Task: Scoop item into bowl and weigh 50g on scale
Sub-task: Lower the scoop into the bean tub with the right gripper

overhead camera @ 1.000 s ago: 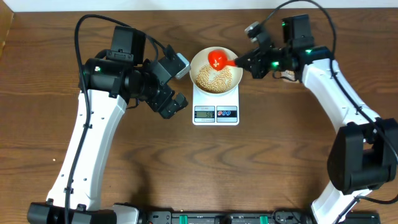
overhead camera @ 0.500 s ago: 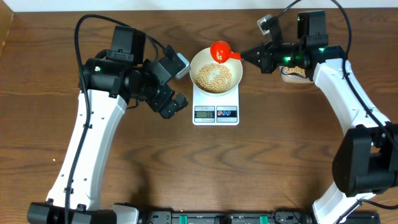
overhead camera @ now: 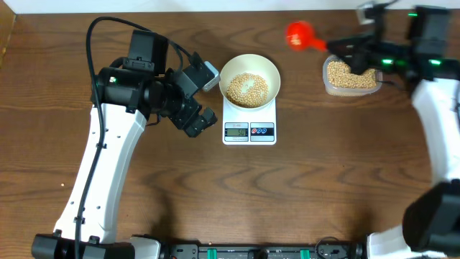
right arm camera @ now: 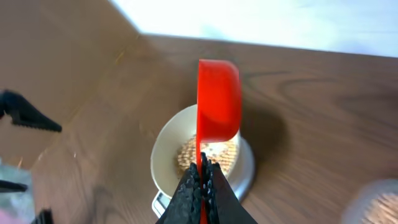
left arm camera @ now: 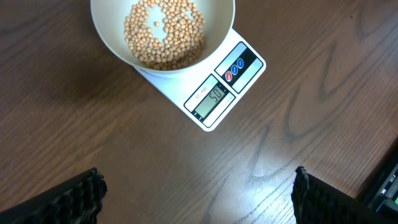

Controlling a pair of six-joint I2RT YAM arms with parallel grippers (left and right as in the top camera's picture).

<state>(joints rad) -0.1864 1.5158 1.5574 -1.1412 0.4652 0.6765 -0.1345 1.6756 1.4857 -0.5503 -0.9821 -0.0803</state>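
Note:
The white bowl [overhead camera: 274,73] stands on the white scale [overhead camera: 249,132] at the table's middle back, with a layer of tan beans [overhead camera: 247,88] in it. In the left wrist view the bowl [left arm camera: 107,43] and scale [left arm camera: 219,93] show from above, and the display reads 50. My left gripper [overhead camera: 210,97] hovers open just left of the scale, its fingertips [left arm camera: 93,186] far apart over bare wood. To the right of the bowl, my right gripper [overhead camera: 338,47] is shut on the handle of a red scoop [overhead camera: 297,34], held in the air. Motion blurs the scoop [right arm camera: 217,99], so its contents are hidden.
A clear plastic tub [overhead camera: 351,75] of beans sits at the back right, under the right gripper's arm. A pale wall edge runs along the table's back. Dark equipment lines the table's front edge.
My right arm has swung right with the red scoop, from over the bowl to behind and between the bowl and the tub. The left arm has not moved.

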